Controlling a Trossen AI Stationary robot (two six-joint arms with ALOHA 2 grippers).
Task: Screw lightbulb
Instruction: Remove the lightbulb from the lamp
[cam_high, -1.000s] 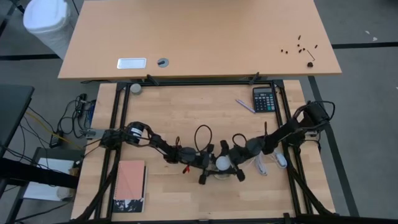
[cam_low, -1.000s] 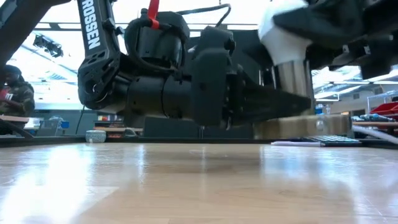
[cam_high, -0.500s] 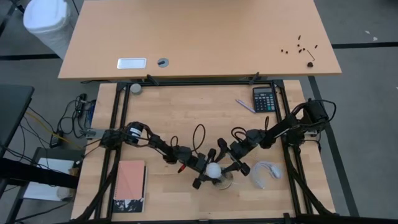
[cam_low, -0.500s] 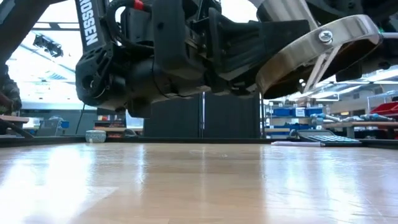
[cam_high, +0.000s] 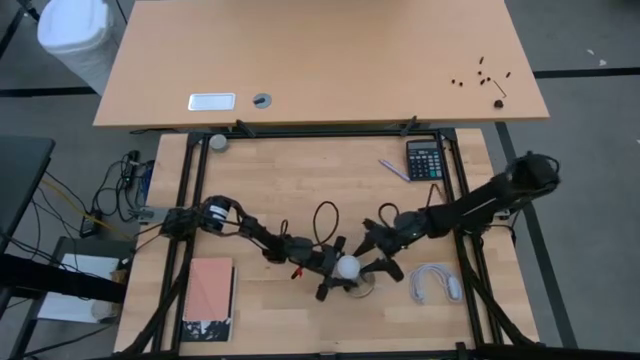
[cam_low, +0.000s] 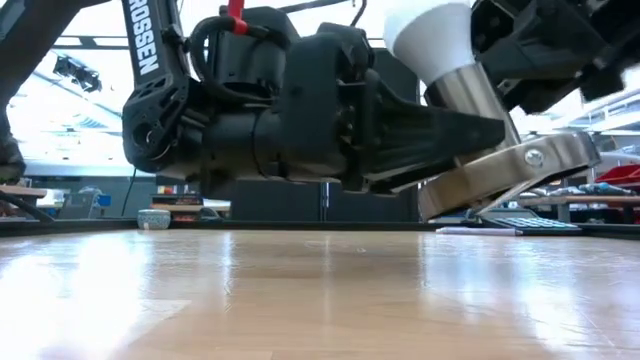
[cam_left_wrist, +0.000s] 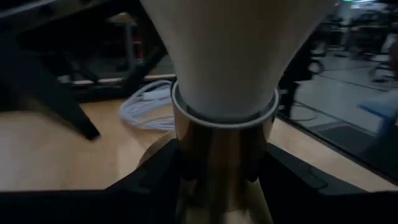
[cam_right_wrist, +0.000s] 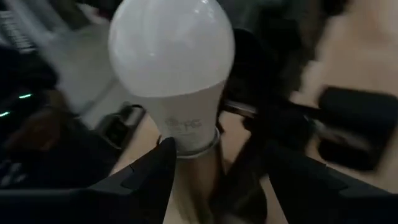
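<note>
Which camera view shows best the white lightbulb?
The right wrist view: the lightbulb fills it, globe and neck both visible. The left wrist view shows only its neck and metal base, very close. The low view shows the lower globe and base above the tilted socket disc. The high view shows only a small white dot between both grippers.

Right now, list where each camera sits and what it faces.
High view: overhead, straight down on table, both arms.
Low view: tabletop height, level; left gripper, lightbulb.
Left wrist view: faces the bulb's metal neck, white cord.
Right wrist view: faces the bulb's globe.
All four share the lightbulb.
</note>
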